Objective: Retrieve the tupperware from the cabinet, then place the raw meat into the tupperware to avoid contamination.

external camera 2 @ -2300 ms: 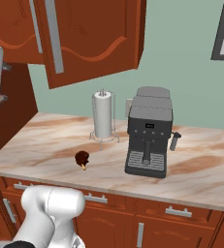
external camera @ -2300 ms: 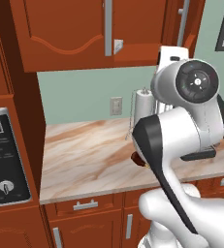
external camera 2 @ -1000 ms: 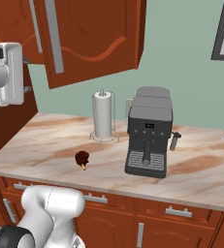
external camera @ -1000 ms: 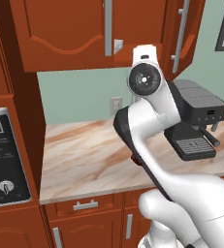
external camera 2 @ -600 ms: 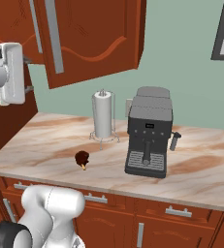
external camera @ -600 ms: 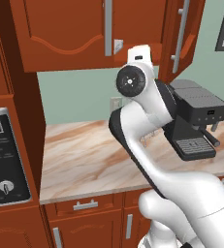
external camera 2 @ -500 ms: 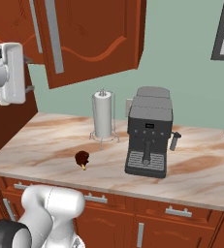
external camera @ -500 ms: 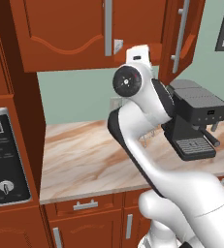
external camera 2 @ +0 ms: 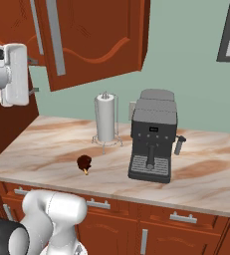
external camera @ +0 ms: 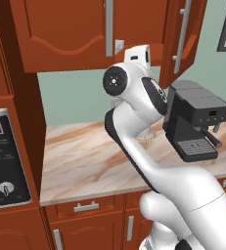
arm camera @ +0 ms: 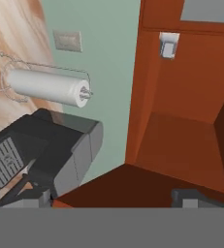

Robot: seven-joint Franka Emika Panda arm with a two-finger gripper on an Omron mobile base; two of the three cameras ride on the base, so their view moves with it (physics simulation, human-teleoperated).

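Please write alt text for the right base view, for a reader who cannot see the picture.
A small dark raw meat piece lies on a marble counter, in front of a paper-towel roll and left of a grey coffee machine. Above, one door of the red-brown cabinet stands open. The robot's white hand is raised at the left edge.

Two base views from behind, looking down over the counter point(external camera 2: 47, 144); shared: coffee machine point(external camera 2: 153, 136); hand view rolled sideways, close in front of the cabinet point(arm camera: 181, 121).
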